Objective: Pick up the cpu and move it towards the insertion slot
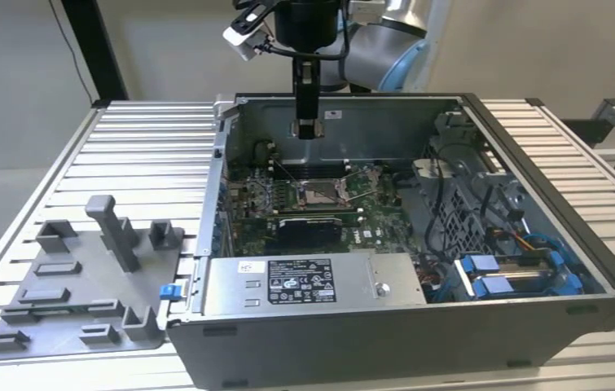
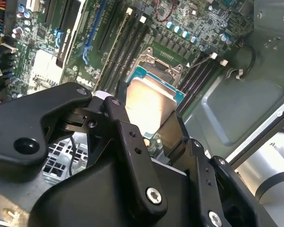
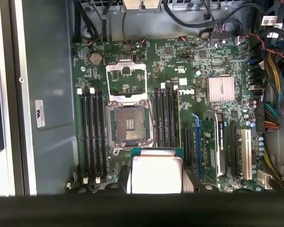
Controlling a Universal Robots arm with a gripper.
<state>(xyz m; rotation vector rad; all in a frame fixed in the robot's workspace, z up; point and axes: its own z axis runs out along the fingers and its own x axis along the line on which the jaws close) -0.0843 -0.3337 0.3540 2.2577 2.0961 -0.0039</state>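
So the claw (image 1: 306, 129) is hanging above the open computer case (image 1: 568, 309), up near the case's back wall in the exterior view, and it's closed in narrow on the cpu (image 3: 156, 174), with a black finger (image 2: 132, 156) pressed on one edge of the chip and another on the opposite edge. In both wrist views the chip's pale silvery-beige face is toward the camera and its green border peeks out along the far edge, so it's carried flat, face up, level with the motherboard (image 3: 199, 66) underneath. It's square, so no real long axis to speak of; its edges run roughly parallel to the socket's edges in the first wrist view. The insertion slot (image 3: 128, 125) sits open on the board with its shiny frame flipped back toward the rear of the case and the dark centre exposed, and the chip is held up in the air just short of it, not touching. Memory slots (image 3: 92, 137) flank the socket on both sides. Further out, the case stands on the ribbed metal worktop (image 1: 144, 147), with a grey metal box (image 1: 307, 281) along the case's front edge, and a grey plastic fixture plate (image 1: 79, 277) lies on the worktop toward the exterior view's left, well apart from the claw.
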